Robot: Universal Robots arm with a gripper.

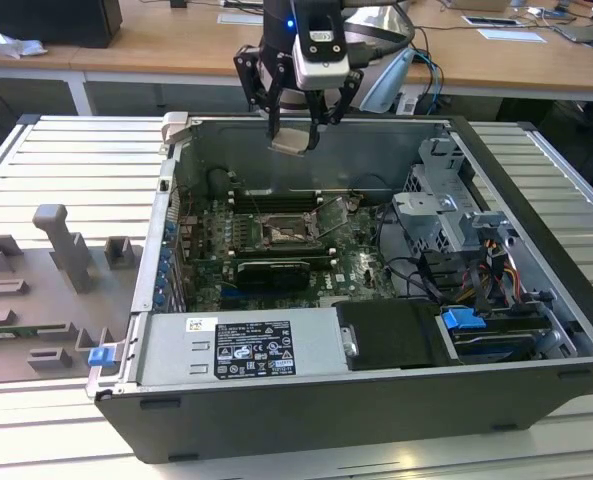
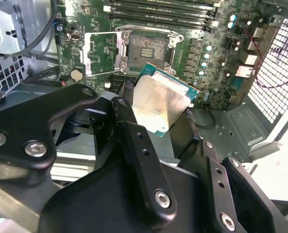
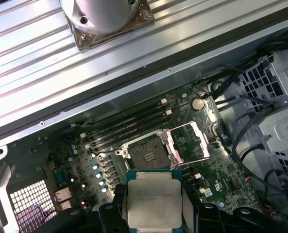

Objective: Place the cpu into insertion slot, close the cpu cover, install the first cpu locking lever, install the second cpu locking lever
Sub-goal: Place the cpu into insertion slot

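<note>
- Ribbed metal table [image 1: 46, 150] all round, wooden desks behind, and on it the big open case [image 1: 396, 410]. It lies on its side with the board facing up, which I'd say is what lets the arm come in from above.
- Down on the case floor sits the green board [image 1: 276, 255], boxed in by high walls. A drive cage [image 1: 446, 205] and loose cables [image 1: 426, 275] crowd the exterior view's right, and the power supply [image 1: 241, 348] fills the near edge.
- Up by the far wall hangs the gripper [image 1: 296, 128], well above the board and closed down on the cpu [image 3: 153, 204]. It pinches two opposite edges, silver face up and left clear, probably so the chip can drop in flat.
- Memory slots [image 3: 129, 125] run in long black rows just beside the socket, the nearest thing to catch on.
- Now the slot [image 3: 148, 154]: bare and dark, nothing seated in it, with the chip in the air well apart from it.
- Its cover [image 3: 190, 141] is swung open to one side, so nothing lies over the socket.
- Black fingers [image 2: 134, 133] flank the chip closely in both wrist views.
</note>
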